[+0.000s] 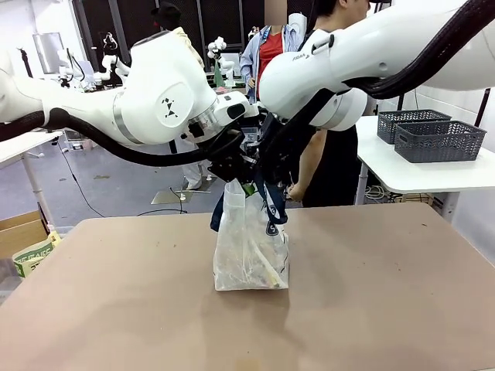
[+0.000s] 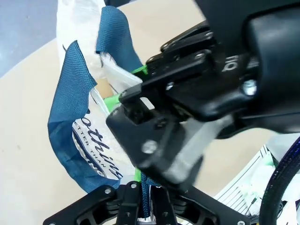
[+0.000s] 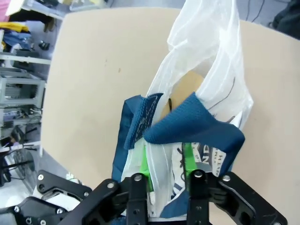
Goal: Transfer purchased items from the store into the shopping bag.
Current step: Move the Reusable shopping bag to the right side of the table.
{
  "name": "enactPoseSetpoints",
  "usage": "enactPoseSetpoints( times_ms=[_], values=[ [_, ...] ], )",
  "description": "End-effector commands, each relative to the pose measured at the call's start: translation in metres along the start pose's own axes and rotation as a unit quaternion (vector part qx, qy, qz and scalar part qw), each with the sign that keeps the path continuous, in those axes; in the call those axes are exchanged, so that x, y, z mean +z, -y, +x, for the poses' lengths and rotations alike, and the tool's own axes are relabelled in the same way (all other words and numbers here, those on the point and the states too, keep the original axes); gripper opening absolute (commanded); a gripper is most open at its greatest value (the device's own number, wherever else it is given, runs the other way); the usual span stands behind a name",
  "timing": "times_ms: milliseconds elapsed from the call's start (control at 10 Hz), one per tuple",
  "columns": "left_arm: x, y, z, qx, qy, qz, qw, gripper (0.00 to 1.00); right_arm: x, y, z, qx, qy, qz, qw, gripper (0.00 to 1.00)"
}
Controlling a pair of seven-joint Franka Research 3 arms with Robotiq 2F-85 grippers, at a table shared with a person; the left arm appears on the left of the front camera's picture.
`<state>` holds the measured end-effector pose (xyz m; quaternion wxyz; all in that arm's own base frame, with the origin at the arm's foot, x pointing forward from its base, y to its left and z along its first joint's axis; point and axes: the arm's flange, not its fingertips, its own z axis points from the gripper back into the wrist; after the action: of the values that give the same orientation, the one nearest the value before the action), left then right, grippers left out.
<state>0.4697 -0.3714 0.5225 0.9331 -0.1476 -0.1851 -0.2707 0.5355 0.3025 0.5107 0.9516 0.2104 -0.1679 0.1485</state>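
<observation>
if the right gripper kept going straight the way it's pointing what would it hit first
The right gripper points down into the shopping bag, so it would likely meet the bag's blue handle first, then the tan pack inside; depth is unclear.

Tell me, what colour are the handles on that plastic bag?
Navy blue; the handles of the shopping bag show best in the right wrist view.

Both claws crowd the shopping bag [image 1: 250,247] mouth; surrounding table [image 1: 387,309] lies open.
</observation>
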Motion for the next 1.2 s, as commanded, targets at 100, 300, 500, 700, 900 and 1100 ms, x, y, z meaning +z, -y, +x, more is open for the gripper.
enactPoseSetpoints(
  times_ms=[100, 300, 500, 700, 900, 1100],
  values=[
    [0.000, -0.001, 0.000, 0.002, 0.000, -0.004, 1.000, 0.00, 0.017, 0.018, -0.027, 0.006, 0.007, 0.032, 0.999, 1.00],
    [0.000, -0.001, 0.000, 0.002, 0.000, -0.004, 1.000, 0.00, 0.034, 0.027, -0.048, 0.010, 0.002, 0.040, 0.999, 1.00],
    [0.000, -0.001, 0.000, 0.002, 0.000, -0.004, 1.000, 0.00, 0.055, 0.036, -0.075, 0.027, 0.012, 0.055, 0.998, 1.00],
    [0.000, -0.001, 0.000, 0.002, 0.000, -0.004, 1.000, 0.00, 0.076, 0.042, -0.100, 0.054, 0.024, 0.054, 0.997, 1.00],
    [0.000, -0.001, 0.000, 0.002, 0.000, -0.004, 1.000, 0.00, 0.092, 0.051, -0.119, 0.113, -0.007, 0.061, 0.992, 1.00],
    [0.000, -0.001, 0.000, 0.002, 0.000, -0.004, 1.000, 0.00, 0.108, 0.061, -0.142, 0.215, -0.029, 0.052, 0.975, 1.00]
  ],
)
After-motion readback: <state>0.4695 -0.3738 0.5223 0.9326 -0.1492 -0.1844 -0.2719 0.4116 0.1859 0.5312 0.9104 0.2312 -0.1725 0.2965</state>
